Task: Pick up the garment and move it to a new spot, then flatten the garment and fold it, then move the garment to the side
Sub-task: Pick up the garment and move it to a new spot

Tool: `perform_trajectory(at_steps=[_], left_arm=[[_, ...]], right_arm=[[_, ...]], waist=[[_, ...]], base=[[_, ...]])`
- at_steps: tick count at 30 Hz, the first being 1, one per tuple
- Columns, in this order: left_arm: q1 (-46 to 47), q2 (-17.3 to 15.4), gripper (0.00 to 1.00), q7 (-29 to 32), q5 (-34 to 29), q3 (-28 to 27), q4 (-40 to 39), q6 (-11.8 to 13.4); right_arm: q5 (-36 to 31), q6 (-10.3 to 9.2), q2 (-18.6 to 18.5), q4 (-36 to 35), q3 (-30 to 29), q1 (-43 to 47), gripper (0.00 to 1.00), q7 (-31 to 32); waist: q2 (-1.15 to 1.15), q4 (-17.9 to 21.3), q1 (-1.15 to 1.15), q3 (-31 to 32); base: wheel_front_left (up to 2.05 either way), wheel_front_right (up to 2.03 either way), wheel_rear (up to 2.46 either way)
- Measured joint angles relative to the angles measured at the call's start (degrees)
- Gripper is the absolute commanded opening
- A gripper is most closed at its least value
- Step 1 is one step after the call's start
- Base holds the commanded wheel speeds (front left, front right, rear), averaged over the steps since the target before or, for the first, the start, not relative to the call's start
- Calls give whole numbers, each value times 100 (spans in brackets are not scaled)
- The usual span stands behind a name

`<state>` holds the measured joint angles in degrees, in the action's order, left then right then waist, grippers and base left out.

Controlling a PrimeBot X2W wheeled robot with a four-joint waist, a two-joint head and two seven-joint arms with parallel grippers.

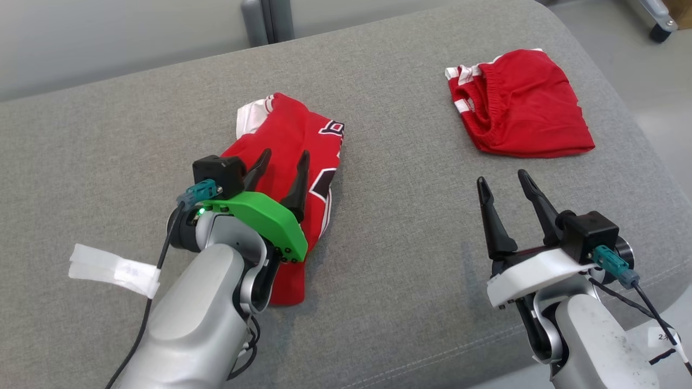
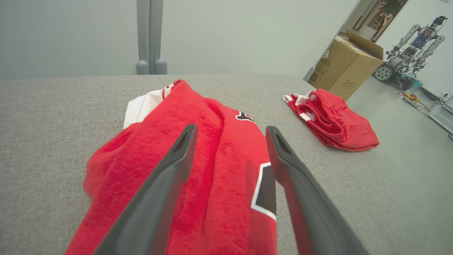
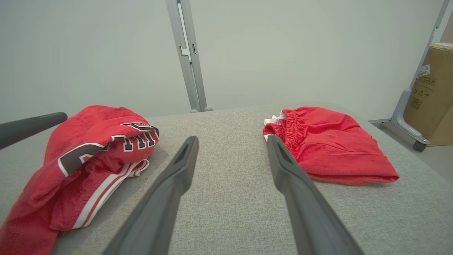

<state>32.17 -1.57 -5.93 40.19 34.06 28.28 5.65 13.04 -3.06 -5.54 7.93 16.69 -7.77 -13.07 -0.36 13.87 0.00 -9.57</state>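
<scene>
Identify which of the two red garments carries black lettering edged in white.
The crumpled jersey beneath the left pincer; the red shorts to its right show only a gathered waistband and white trim, no lettering.

You've got two red pieces on the grey cushion.

Jersey: red, white trim at the far end, and black lettering edged in white along its right side. It's crumpled rather than flat, bunched into a long lump running near-to-far, left of centre. The fabric humps up in the middle with creases running lengthwise. In your right wrist view a red-and-white striped edge pokes out low on its right flank. The near end trails toward the cushion's front edge.

Shorts: red, gathered elastic waistband and red-white striped trim facing left. They're folded into a compact, fairly flat packet at far right, well apart from the jersey.
</scene>
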Motion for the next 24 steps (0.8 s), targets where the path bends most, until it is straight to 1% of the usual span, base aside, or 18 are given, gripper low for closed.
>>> perform_trajectory(at_steps=[4, 10, 14, 15, 19, 24], left_arm=[[-3, -8, 100, -176, 167, 140, 56, 0], [-16, -11, 100, -366, 197, 275, 111, 0], [-258, -14, 100, -330, 220, 354, 377, 0], [-361, -14, 100, -311, 252, 368, 472, 0], [-729, -31, 100, -189, 449, 434, 725, 0], [-914, -43, 100, -220, 591, 297, 951, 49]], right_arm=[[40, 4, -5, 110, -35, 5, 100, 0], [107, 104, -7, 281, 1, 16, 100, 0], [116, 123, -12, 388, -1, 71, 100, 0], [116, 151, -12, 410, 5, 99, 100, 0], [118, 157, -7, 481, 55, 144, 100, 0], [125, 254, 3, 505, 172, 143, 100, 9]], waist=[[0, -70, 0, 16], [0, -268, 0, 110], [0, -445, 0, 192], [0, -491, 0, 215], [0, -663, 0, 312], [0, -804, 0, 411]], base=[[0, 0, 0], [0, 0, 0], [0, 0, 0], [0, 0, 0], [0, 0, 0], [0, 0, 0]])
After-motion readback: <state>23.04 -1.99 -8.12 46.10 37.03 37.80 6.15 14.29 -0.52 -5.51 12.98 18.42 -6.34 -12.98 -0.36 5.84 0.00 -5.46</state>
